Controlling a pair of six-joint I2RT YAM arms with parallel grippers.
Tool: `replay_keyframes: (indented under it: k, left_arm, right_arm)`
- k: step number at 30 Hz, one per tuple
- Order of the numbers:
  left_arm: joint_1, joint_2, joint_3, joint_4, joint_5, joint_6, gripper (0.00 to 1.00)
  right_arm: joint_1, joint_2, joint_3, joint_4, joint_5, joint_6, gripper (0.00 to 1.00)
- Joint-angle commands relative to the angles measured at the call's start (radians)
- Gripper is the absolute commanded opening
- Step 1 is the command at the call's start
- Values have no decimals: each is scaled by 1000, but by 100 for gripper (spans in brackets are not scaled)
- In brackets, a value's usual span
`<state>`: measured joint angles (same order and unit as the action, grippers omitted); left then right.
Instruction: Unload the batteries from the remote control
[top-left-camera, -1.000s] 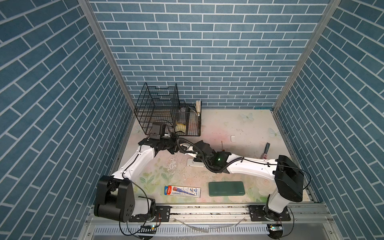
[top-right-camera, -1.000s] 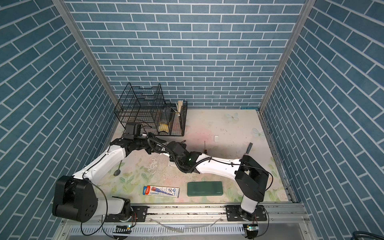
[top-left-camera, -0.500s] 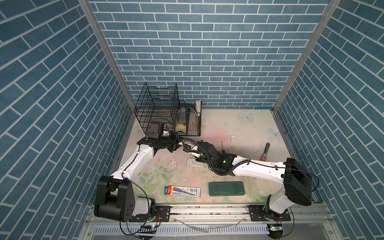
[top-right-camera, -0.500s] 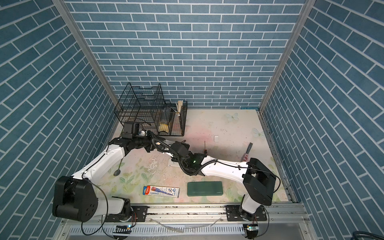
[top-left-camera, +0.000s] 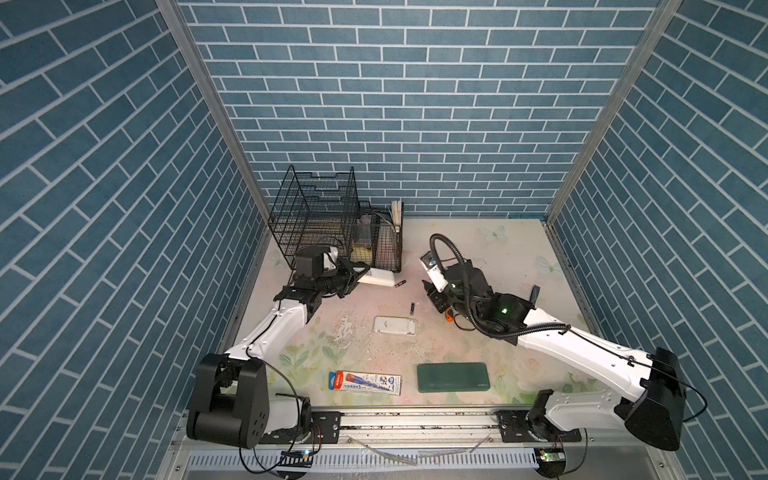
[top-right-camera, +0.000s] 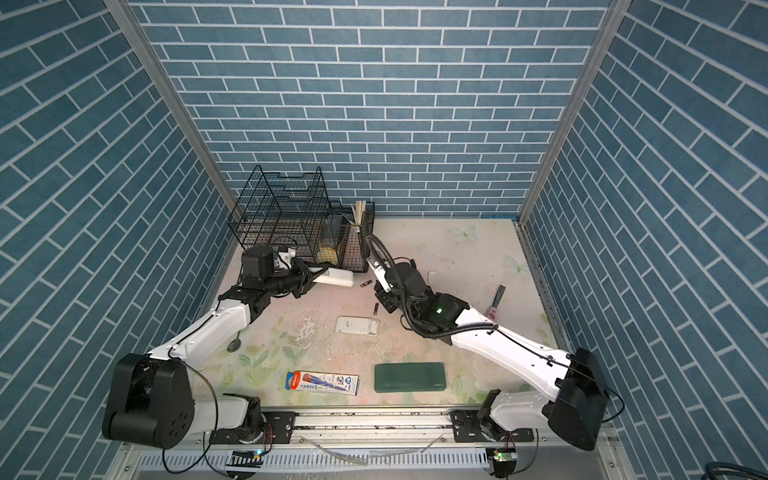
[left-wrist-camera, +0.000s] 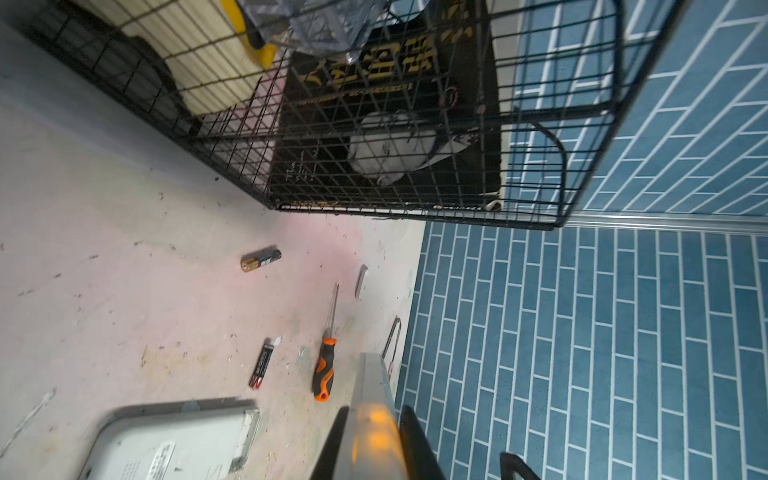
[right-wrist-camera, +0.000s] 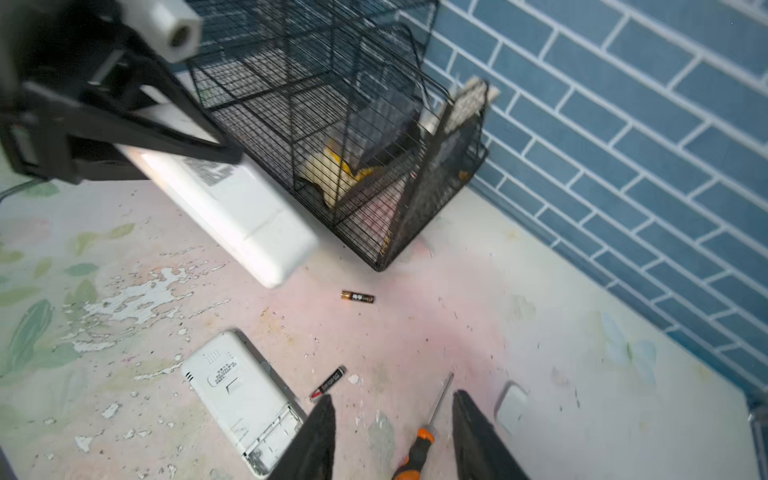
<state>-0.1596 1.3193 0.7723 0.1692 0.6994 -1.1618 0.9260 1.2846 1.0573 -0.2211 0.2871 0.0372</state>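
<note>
- L arm: reaches fwd along the left side of the table (top-left-camera: 478, 232), wrist bent toward the wire basket (top-left-camera: 332, 232). L gripper (top-left-camera: 360, 274) is held well up, just in front of the basket.
- R arm: stretched diagonally from its base at front right, elbow low, wrist w/ hose loop raised over mid-table. R gripper (right-wrist-camera: 392, 432) points down toward the table, above the screwdriver (right-wrist-camera: 415, 453).
- Vs 1 s ago: R arm has pulled back to the right, away from L gripper; then the two grippers were close together by the remote. L arm barely moved. White cover (top-left-camera: 395, 325), then hidden under R arm, now shows.
- L fingers: closed on the remote (top-left-camera: 377, 276), white, held at one end; its free end sticks out toward the basket corner, tilted down in right wrist view (right-wrist-camera: 232, 212).
- R fingers: apart, nothing between them but the screwdriver shaft below; touching nothing that I can see.
- Batteries: one (top-left-camera: 400, 284) lies on the table just off the remote's free end, near the basket corner (right-wrist-camera: 358, 296). Another (top-left-camera: 411, 308) lies apart, just beside the cover's far edge (right-wrist-camera: 328, 384), near R gripper's finger. Both out of the remote; both flat.
- Cover lies flat mid-table, inner side up.
</note>
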Motion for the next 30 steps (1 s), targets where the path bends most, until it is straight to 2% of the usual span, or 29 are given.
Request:
replay_keyframes:
  k: [1, 5, 8, 13, 20, 30]
  left_arm:
    - [-11, -23, -43, 289, 1, -12, 0]
    - [-42, 18, -118, 528, 13, -87, 0]
    - [-68, 66, -168, 714, 4, -150, 0]
    - [-112, 150, -209, 930, -17, -217, 0]
    - [-150, 200, -215, 1035, -35, -241, 0]
    - [-181, 288, -225, 1181, -54, -294, 0]
  right_arm:
    - [-61, 13, 58, -107, -187, 266, 48]
    - [-115, 85, 164, -175, -284, 383, 48]
    - [-155, 99, 166, -108, -394, 464, 48]
    - [-236, 115, 139, -4, -531, 590, 49]
    - [-306, 168, 106, 135, -685, 711, 50]
    - [-311, 241, 127, 212, -757, 771, 50]
